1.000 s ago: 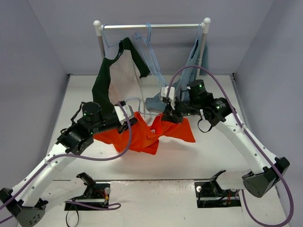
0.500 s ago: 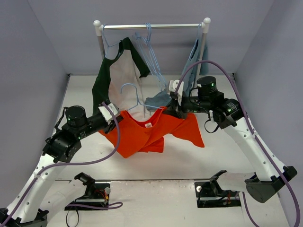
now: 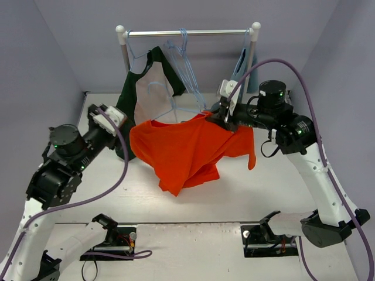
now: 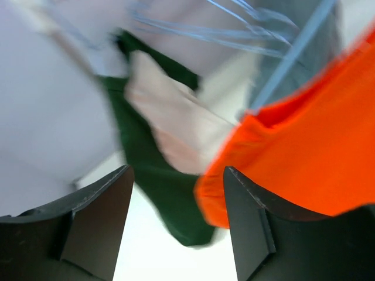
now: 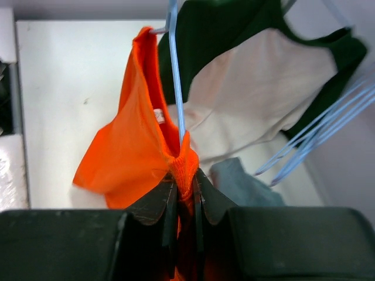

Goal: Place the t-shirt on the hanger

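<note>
My right gripper [image 5: 183,186] is pinched tight on a ribbed edge of the t-shirt [image 3: 181,149], the fingers almost meeting through the orange cloth. The hanger [image 5: 175,76] runs its pale-blue wire up out of that same fold, and from above its hook rises over the shirt's upper edge. My left gripper [image 4: 176,216] stands wide with nothing between the fingers. The shirt's other corner hangs just beside one finger; whether it touches I cannot tell. The shirt droops from my hold over the white table [image 3: 263,193]. Behind it a rack [image 3: 187,33] stands at the back wall, carrying a dark green-and-white garment [image 3: 149,88], spare hangers [image 3: 186,61] and a grey-blue garment [image 3: 240,65]. Pale lilac walls [image 3: 53,52] close in three sides.
</note>
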Action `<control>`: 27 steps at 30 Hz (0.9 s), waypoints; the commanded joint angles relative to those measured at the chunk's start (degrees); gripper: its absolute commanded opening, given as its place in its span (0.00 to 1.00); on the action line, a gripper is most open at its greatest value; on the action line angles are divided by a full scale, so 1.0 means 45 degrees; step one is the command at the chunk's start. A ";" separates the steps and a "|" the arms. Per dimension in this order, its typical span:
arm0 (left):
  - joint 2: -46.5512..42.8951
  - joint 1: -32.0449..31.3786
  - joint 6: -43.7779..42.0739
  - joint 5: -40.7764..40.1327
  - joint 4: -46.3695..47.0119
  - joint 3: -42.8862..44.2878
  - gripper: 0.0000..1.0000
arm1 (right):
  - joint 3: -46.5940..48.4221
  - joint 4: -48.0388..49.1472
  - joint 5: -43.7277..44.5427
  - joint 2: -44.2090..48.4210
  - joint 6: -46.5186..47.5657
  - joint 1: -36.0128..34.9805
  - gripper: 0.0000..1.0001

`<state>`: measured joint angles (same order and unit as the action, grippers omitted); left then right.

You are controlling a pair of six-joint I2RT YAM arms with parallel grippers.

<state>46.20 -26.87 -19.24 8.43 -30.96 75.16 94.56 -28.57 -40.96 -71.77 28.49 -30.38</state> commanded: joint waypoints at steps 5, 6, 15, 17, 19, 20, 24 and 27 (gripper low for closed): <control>0.0779 0.0093 0.0543 -0.4278 -0.0150 0.4167 0.59 | 0.4949 0.1348 0.1314 -0.1221 -0.0494 0.0151 0.00; 0.0888 0.0093 0.0516 -0.4320 -0.0341 0.4495 0.59 | 0.5765 0.1348 0.1558 -0.1439 -0.0536 0.0165 0.00; 0.0811 0.0093 0.0913 -0.4287 -0.0530 0.4602 0.59 | 0.8300 0.2469 0.3281 -0.1683 -0.1239 0.0169 0.00; 0.0784 0.0093 0.1056 -0.4286 -0.0541 0.4438 0.59 | 0.7389 0.3232 0.3405 -0.1010 -0.1603 0.0169 0.00; 0.0786 0.0093 0.1183 -0.4239 -0.0559 0.4281 0.59 | 0.6161 0.3866 0.3606 -0.0444 -0.1910 0.0152 0.00; 0.0788 0.0093 0.1282 -0.4237 -0.0581 0.4223 0.59 | 0.5466 0.3979 0.3787 -0.0235 -0.1988 0.0160 0.00; 0.0741 0.0093 0.1747 -0.4217 -0.0678 0.3848 0.59 | 0.3215 0.4196 0.4576 0.0793 -0.2240 0.0169 0.00; 0.0649 0.0093 0.2169 -0.4213 -0.0681 0.3460 0.60 | 0.1512 0.4905 0.5066 0.1466 -0.2720 0.0150 0.00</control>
<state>48.69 -26.85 -13.09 -10.17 -36.19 91.89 107.38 -18.02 -23.03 -68.22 19.94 -29.98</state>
